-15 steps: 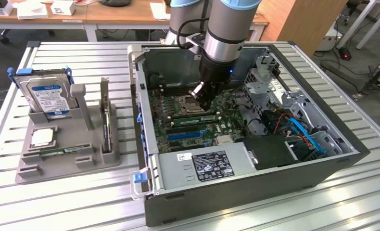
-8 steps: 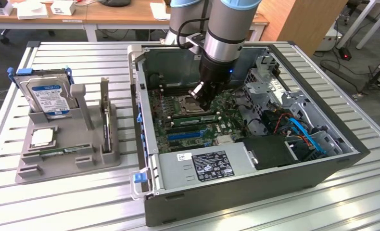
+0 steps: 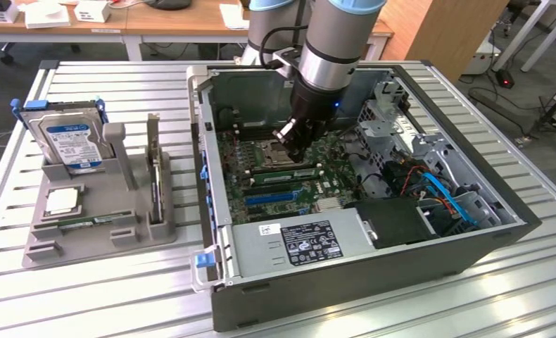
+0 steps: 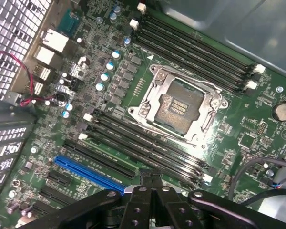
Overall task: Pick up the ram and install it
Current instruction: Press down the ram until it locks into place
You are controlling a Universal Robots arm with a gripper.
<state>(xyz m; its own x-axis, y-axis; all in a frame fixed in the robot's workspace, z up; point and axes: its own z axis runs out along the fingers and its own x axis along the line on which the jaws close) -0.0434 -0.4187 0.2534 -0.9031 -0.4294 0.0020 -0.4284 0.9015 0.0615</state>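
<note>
A long thin green ram stick [image 3: 92,222] lies flat in the grey holder [image 3: 34,246] on the table, at the exterior view's left. My gripper [image 3: 293,149] is far from it, lowered inside the open computer case [image 3: 353,282] over the motherboard [image 4: 229,129]. Its fingers are shut with nothing between them. In the wrist view the gripper [image 4: 152,177] has its tips just above the black memory slots [image 4: 133,143] beside the empty processor socket [image 4: 178,107]. A green strip [image 3: 283,174] runs along those slots; I cannot tell whether it is a seated stick.
The holder also carries a hard drive [image 3: 70,137], a square silver chip [image 3: 62,201] and a dark upright card [image 3: 153,169]. Inside the case are a power supply [image 3: 297,243], blue and orange cables [image 3: 443,193] and a metal drive cage [image 3: 400,134].
</note>
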